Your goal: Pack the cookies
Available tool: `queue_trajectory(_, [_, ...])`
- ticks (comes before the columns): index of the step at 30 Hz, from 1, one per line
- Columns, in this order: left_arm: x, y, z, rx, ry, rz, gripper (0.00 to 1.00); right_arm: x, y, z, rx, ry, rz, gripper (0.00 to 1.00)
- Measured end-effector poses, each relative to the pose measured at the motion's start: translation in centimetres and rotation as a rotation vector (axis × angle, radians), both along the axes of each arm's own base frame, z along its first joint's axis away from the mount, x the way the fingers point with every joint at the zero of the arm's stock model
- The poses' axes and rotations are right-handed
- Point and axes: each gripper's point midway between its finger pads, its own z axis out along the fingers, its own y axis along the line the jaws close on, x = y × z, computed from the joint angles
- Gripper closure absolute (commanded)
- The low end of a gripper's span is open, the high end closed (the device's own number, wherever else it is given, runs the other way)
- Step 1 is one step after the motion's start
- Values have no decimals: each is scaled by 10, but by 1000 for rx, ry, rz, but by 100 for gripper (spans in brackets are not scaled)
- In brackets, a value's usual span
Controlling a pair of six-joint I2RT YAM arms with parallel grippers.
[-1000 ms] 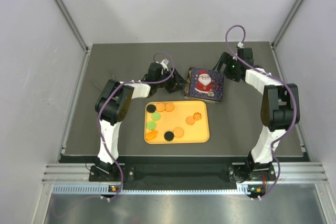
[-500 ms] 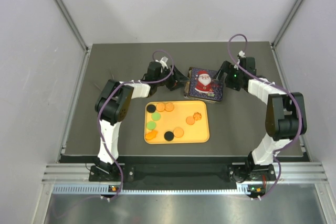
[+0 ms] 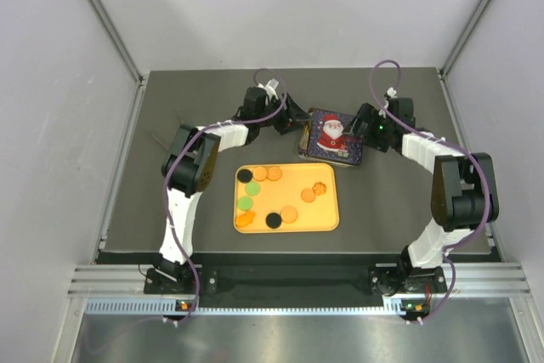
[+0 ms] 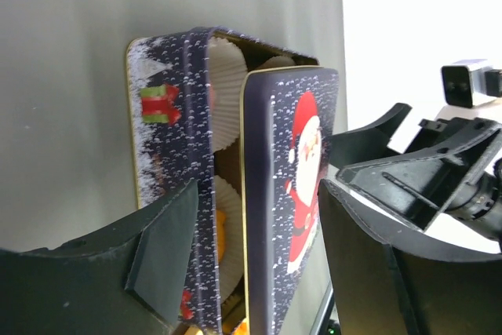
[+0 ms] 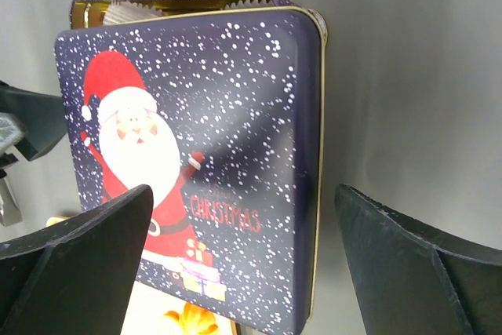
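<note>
1. While the arms sit at the far side of the dark grey table (image 3: 187,91), most of the cookies (image 3: 289,213) are on the flat orange rectangular tray (image 3: 327,220) in the middle. They're mostly small round discs: two black, two green, the rest orange-brown.
2. Just behind the tray is the dark blue square Christmas tin (image 4: 169,139). Its snow-speckled Santa lid (image 3: 333,133) lies on it askew, so one side of the tin is uncovered.
3. Through that gap the left wrist view shows white pleated paper cups (image 4: 223,92) inside, plus an orange cookie lower down.
4. The left gripper (image 4: 259,186) is at the tin's left side with its fingers spread, tin and lid between them. Both fingers look very close to the metal, but I can't tell if they touch.
5. The right gripper (image 5: 243,190) is at the tin's right side, fingers spread as wide as they go. One reaches over the lid (image 5: 196,170), the other past its edge with a clear gap, holding nothing.
</note>
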Motion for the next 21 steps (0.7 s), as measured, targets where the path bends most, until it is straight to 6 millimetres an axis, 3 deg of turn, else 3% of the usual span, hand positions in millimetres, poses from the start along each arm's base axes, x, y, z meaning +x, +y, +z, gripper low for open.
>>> queue_trajectory(8, [-6, 0, -10, 35, 22, -15, 33, 0, 1, -1, -8, 4, -10, 9])
queue_trajectory(21, [-26, -13, -24, 42, 47, -47, 32, 9, -2, 11, -35, -7, -37, 31])
